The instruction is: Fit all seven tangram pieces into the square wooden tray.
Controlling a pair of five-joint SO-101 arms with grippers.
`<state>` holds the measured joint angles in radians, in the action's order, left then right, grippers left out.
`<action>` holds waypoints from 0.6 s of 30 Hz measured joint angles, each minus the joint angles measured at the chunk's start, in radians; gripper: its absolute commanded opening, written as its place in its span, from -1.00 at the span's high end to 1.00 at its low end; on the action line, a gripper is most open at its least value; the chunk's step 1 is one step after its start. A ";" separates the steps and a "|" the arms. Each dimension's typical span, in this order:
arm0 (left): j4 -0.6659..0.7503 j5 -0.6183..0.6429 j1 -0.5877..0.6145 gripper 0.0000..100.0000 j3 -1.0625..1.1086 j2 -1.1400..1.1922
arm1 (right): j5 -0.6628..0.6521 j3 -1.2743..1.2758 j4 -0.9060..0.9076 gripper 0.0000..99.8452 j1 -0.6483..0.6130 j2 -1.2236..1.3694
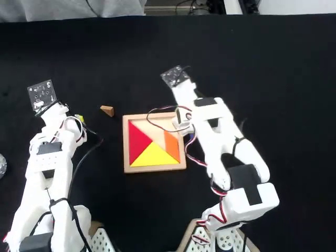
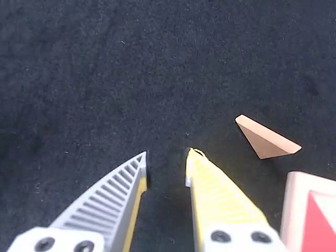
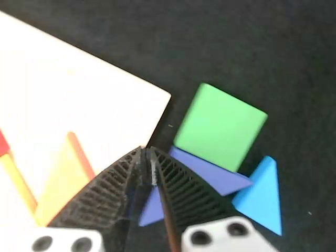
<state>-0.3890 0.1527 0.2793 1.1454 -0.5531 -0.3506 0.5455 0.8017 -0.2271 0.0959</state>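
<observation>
Bright, even light; tray (image 3: 79,94) glares white (right wrist view).

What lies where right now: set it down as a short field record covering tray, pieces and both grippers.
tray: middle of the black table
in tray: red triangle, yellow triangle, orange piece
off tray: tan triangle alone on the table; green square, purple piece, blue triangle clustered off one tray corner
left gripper: open, empty, near the tan triangle
right gripper: shut, above the purple piece at that corner
</observation>
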 measured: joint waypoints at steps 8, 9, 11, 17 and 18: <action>0.000 0.000 0.000 0.73 0.000 0.000 | -0.003 0.002 0.034 0.98 0.066 -0.086; 0.000 0.000 0.000 0.73 0.002 0.000 | -0.002 0.002 0.034 0.98 0.104 -0.115; 0.002 0.000 -0.003 0.73 0.014 0.000 | -0.028 0.029 0.003 0.98 0.163 -0.155; 0.005 0.000 -0.043 0.73 0.015 0.000 | -0.060 0.068 -0.092 0.98 0.195 -0.126; 0.005 0.000 -0.044 0.73 0.015 0.000 | -0.060 0.058 -0.092 0.98 0.199 -0.103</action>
<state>-0.3844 0.1527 0.2348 1.1607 -0.5531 -0.4104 0.6038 0.7096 -0.0276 -0.0069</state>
